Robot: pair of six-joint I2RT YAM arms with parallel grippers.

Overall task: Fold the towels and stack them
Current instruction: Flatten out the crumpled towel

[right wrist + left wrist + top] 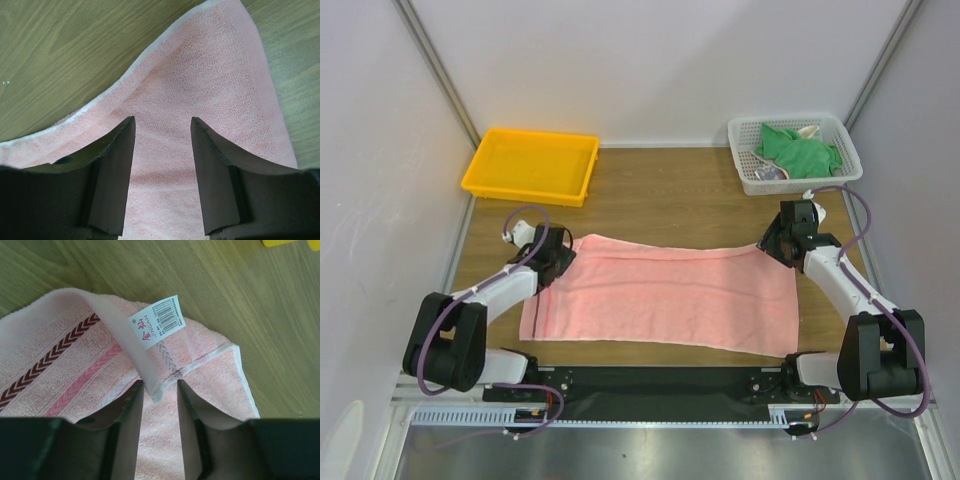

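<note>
The salmon-pink towel (660,295) lies spread flat across the middle of the wooden table. My left gripper (558,255) is at its far left corner. In the left wrist view the jaws (160,385) stand apart over the towel (60,350), and a turned-up hem with a white barcode label (159,322) reaches between the fingertips. My right gripper (775,243) is at the far right corner, open over the towel (210,65), nothing held (163,120). The green towel (800,150) lies crumpled in the basket. A bit of pale cloth (770,172) shows beside it.
A yellow plastic tray (530,165) stands at the back left. A white mesh basket (790,185) stands at the back right, just behind my right gripper. White walls close in the table on the left, right and back.
</note>
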